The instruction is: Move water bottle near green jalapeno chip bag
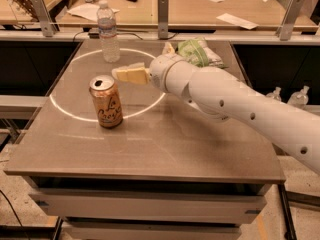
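Note:
The water bottle (108,33), clear with a white cap and pale label band, stands upright at the far left of the table, on the back edge of a white circle. The green jalapeno chip bag (198,52), light green and white, lies at the far right of the table, partly hidden behind my arm. My gripper (124,74) hovers over the circle, just right of and nearer than the bottle, apart from it and pointing left. It holds nothing that I can see.
An orange-tan drink can (106,102) stands upright in the circle, near and below the gripper. My white arm (235,104) crosses the table's right half. The brown table (150,149) ends at a front edge. Another desk with papers (235,20) stands behind.

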### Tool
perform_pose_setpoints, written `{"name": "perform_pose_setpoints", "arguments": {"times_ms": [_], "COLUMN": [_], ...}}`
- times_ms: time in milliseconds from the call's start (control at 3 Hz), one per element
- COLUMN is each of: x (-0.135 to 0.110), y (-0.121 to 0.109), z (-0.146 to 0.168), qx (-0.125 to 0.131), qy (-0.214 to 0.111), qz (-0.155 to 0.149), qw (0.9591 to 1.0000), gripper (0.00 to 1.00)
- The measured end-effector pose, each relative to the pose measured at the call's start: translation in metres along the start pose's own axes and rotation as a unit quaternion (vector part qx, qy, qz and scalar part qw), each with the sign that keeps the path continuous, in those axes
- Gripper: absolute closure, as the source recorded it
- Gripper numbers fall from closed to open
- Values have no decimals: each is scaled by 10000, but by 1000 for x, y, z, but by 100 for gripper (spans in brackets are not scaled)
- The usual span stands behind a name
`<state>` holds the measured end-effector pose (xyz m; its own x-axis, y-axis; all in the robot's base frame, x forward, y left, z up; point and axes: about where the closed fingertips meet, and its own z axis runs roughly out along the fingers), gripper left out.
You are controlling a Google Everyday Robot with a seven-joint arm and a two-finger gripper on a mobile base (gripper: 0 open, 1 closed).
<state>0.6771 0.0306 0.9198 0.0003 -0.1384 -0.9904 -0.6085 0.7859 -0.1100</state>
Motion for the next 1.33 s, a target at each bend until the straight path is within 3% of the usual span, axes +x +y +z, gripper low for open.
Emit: {"name": "perform_pose_setpoints", "arguments": {"times_ms": [333, 667, 1333], "x": [-3, -3, 0], "y": [3, 3, 3], "z": [30, 30, 88], "qx": [-96, -96, 12], "qy": [-224, -224, -431], "qz": [164, 164, 561], "qw": [9996, 9996, 9975], "gripper": [0, 0, 0]}}
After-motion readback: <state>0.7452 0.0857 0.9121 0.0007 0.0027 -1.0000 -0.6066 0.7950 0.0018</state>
